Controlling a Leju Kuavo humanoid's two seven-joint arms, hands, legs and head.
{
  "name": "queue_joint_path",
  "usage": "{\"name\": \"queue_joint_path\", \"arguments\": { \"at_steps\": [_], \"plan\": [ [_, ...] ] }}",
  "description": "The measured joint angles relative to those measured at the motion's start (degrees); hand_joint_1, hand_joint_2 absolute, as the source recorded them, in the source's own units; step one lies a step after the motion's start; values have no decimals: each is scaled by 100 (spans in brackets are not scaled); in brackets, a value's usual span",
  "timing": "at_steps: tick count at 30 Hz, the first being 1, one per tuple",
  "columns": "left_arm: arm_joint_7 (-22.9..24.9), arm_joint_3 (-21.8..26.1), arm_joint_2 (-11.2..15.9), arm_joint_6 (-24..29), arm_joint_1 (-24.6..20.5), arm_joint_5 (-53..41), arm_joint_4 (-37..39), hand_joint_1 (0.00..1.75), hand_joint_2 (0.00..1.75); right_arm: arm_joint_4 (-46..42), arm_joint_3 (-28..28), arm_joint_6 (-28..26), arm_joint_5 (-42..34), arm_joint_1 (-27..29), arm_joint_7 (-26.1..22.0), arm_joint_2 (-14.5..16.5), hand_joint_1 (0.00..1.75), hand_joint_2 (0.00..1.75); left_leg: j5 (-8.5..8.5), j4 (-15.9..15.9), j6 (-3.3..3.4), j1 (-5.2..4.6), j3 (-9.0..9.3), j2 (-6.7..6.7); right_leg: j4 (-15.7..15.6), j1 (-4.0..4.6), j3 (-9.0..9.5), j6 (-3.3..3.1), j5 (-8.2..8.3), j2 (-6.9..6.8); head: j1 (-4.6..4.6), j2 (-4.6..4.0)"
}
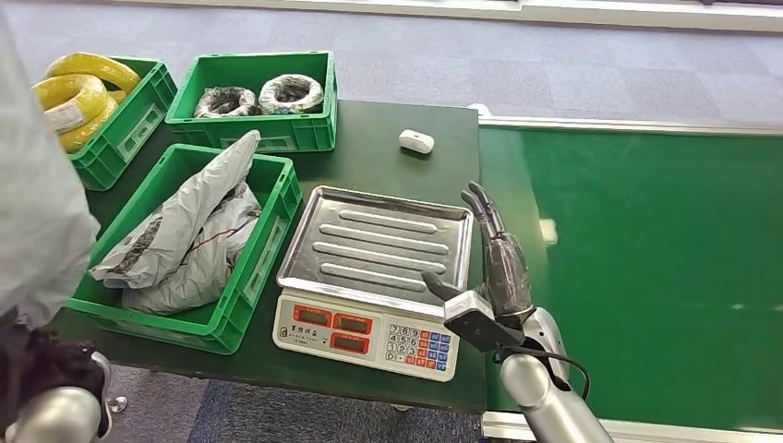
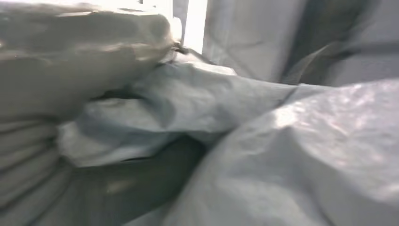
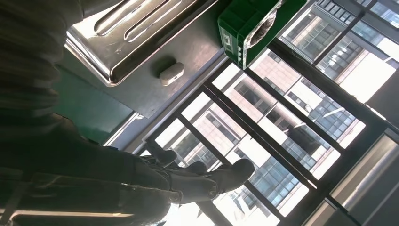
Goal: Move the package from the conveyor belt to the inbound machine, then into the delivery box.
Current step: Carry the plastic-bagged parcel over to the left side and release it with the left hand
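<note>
Grey package lying crumpled in the near green box at the left of the desk, one end sticking up over the box's far rim. More grey wrapping pressed close against the left wrist camera; left hand clenched. Right hand released, fingers stretched out and apart, holding nothing, hovering just beside the right edge of the scale, over the seam between desk and belt. Scale's steel tray bare, keypad and displays facing the near edge. Small white device lying on the desk behind the scale. Second green box at the far edge with two wrapped coils; third box to its left holding yellow coils. Blurred pale shape along the left edge of the head view, too close to identify.
</note>
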Motion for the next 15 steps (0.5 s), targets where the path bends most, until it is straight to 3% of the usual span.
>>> {"name": "queue_joint_path", "arguments": {
  "at_steps": [2, 5, 12, 15],
  "plan": [
    [598, -15, 158, -78, -263, -209, 530, 168, 175, -77, -22, 68, 56, 22, -7, -6, 0, 175, 7, 0, -3, 0, 1, 1, 0, 0, -1, -5, 8, 0, -1, 0],
    [1107, -44, 352, -224, -635, -403, 1437, 171, 175, -141, -46, 158, 90, 33, -45, -21, 0, 175, 15, 0, -2, 0, 0, 3, 1, 1, -3, -6, 15, 2, -1, 0],
    [1262, -121, 538, -242, -1084, -544, 2915, 168, 175, -182, -55, 233, 98, 45, -90, -34, 0, 175, 17, 1, -2, 0, -8, 6, 2, 1, -10, -4, 18, 6, 1, 0],
    [1390, -137, 565, -239, -1164, -683, 3164, 143, 175, -182, -56, 253, 98, 42, -97, -40, 0, 175, 17, 1, -2, 0, -16, 6, 2, 1, -18, -4, 17, 6, 0, 0]
  ]
}}
